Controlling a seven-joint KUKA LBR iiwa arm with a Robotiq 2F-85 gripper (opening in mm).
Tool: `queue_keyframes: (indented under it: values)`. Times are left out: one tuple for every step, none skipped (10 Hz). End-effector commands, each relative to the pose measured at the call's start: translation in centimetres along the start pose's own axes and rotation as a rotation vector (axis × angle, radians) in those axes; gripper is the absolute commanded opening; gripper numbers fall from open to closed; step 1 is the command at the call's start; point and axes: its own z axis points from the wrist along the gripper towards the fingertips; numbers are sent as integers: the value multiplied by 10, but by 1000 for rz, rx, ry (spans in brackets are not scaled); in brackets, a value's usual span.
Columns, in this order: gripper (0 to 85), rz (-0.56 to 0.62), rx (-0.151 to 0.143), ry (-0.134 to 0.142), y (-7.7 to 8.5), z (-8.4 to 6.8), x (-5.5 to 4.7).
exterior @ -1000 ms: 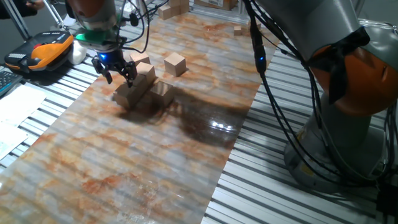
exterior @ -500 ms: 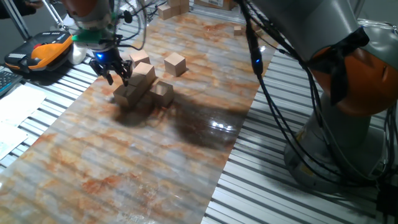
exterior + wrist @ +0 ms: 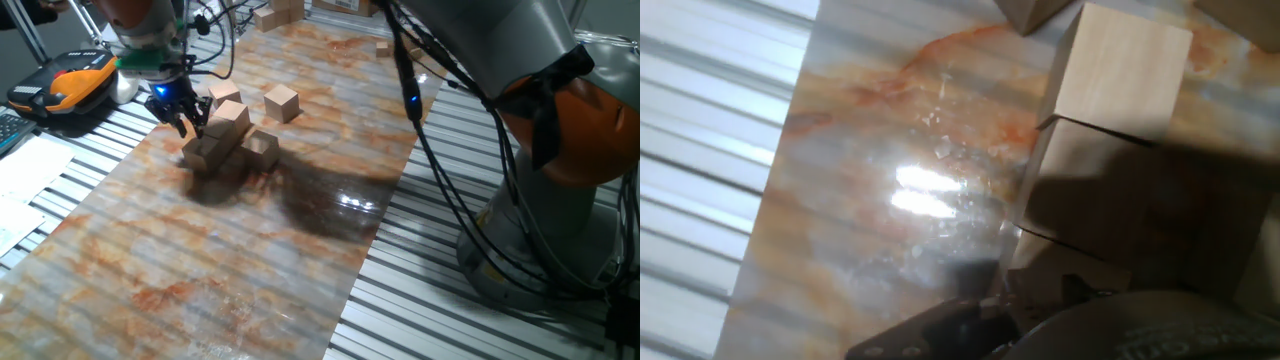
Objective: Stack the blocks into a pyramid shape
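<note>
Gripper: the gripper (image 3: 183,112) hung over the left end of the block cluster, its dark fingers pointing down at the bench; the jaws stood a little spread with nothing seen between them.
Cluster: a row of blocks (image 3: 213,150) lay on the marbled mat (image 3: 250,260), just beside the fingers.
Neighbour: another block (image 3: 262,147) sat touching the right side of the row.
Behind: a block (image 3: 225,95) lay just behind the gripper, partly hidden by it.
Loose: a single block (image 3: 281,101) stood apart, to the right and farther back on the mat.
Hand view: a pale block (image 3: 1123,70) lay against a shaded one (image 3: 1110,190) below it; the gripper's dark body filled the lower edge, blurred.
Bench: slatted metal bench (image 3: 470,320) under the mat.
Left edge: an orange and black device (image 3: 70,82) lay off the mat.
Far end: smaller wooden pieces (image 3: 280,12) were heaped.
</note>
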Motion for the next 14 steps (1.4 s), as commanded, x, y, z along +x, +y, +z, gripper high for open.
queue_keyframes:
  values:
    - [0, -23, -4, 4, -1, 0, -1]
    - [0, -52, -1, 3, -1, 0, -1]
    - [0, -85, 4, 2, -1, 0, -1]
    - [0, -115, -6, 10, -2, 0, -2]
    - [0, -134, 5, -7, -4, 1, -4]
    - [0, -162, 16, -28, -6, 1, -6]
    - [0, -195, 19, -36, -8, 1, -10]
    - [0, -224, 14, -31, -9, -1, -14]
    - [0, -272, -2, -14, -11, -5, -20]
    - [0, -304, -12, 0, -12, -7, -25]
    - [0, -336, -20, 13, -12, -8, -29]
    - [0, -354, -26, 21, -13, -10, -35]
    - [0, -365, -31, 27, -13, -13, -41]
    - [0, -372, -32, 26, -13, -15, -46]
